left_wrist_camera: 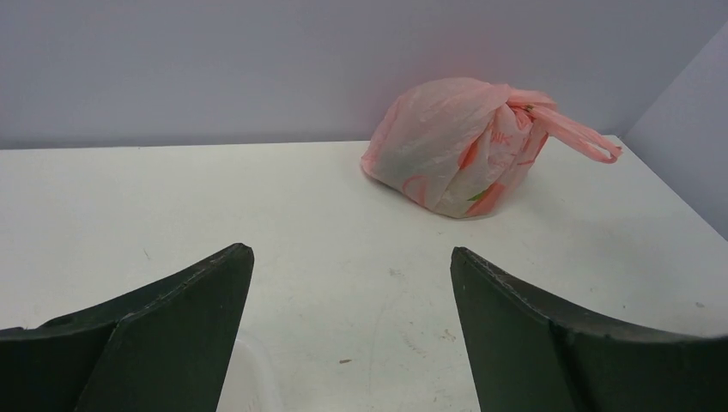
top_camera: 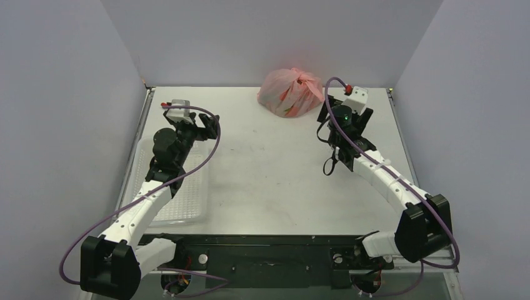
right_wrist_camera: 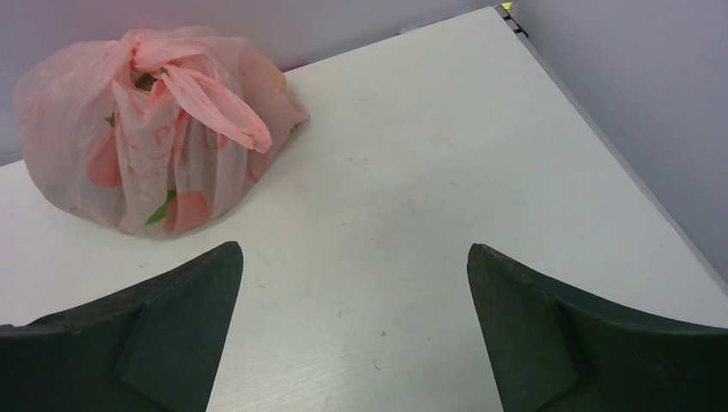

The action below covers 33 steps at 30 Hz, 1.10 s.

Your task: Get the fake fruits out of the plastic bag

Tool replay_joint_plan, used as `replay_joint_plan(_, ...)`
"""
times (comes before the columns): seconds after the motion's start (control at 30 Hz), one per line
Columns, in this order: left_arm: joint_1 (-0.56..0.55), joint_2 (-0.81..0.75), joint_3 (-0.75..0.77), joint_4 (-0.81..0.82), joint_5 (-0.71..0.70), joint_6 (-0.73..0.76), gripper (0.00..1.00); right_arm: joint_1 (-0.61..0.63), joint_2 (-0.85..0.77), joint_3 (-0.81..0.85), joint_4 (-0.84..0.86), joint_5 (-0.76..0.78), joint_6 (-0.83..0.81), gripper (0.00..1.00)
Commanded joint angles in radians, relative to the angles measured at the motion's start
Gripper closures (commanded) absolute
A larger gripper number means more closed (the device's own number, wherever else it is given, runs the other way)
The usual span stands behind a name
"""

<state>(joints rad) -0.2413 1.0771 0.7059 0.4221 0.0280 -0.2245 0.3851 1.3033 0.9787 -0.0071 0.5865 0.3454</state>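
**Knotted pink bag sits at the far edge, both grippers wide open and apart from it**

The thin, crinkly, translucent pink plastic bag point(top_camera: 289, 92) rests on the white table point(top_camera: 269, 175) at its far edge, close against the back wall and right of centre. It is a squat, rounded bundle. Its long axis runs left to right along that edge. Its 2 loop handles are tied into a knot at the bag's upper right end, so the closed mouth points right, toward the right arm's side. In the left wrist view 1 loop sticks out past the knot to the right, clear of the table. In the right wrist view that loop droops forward over the front of the bag. The film is creased and gathered toward the knot, with red and green printed marks on its lower sides. The fake fruits are hidden inside; only soft bulges show through the film.

The left gripper point(left_wrist_camera: 352, 253) has its fingers spread wide with nothing between them. It is held above the table well apart from the bag, over the far end of the clear rectangular plastic tray point(top_camera: 181, 200). The right gripper point(right_wrist_camera: 354, 249) also has its fingers fully spread and empty, near the bag's right end but not touching it.
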Motion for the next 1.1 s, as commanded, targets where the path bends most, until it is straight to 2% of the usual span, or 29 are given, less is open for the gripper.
replay_joint_plan(0.0, -0.001, -0.019, 0.035, 0.052, 0.03, 0.004, 0.16, 0.027, 0.111, 0.154, 0.02, 0.054, 0.071, 0.0)
replay_joint_plan(0.43, -0.015, 0.005, 0.052, 0.039, 0.09, -0.004, 0.16, 0.005, 0.385, 0.409, 0.043, -0.038, 0.223, 0.0)
replay_joint_plan(0.63, -0.042, 0.008, 0.052, 0.035, 0.096, 0.008, 0.16, -0.071, 0.501, 0.503, 0.08, -0.156, 0.292, 0.0)
replay_joint_plan(0.83, -0.082, 0.019, 0.053, 0.029, 0.093, 0.024, 0.16, -0.136, 0.636, 0.619, 0.156, -0.37, 0.336, 0.0)
replay_joint_plan(1.07, -0.138, 0.031, 0.06, 0.005, 0.086, 0.059, 0.16, -0.15, 0.799, 0.753, 0.203, -0.467, 0.435, 0.02)
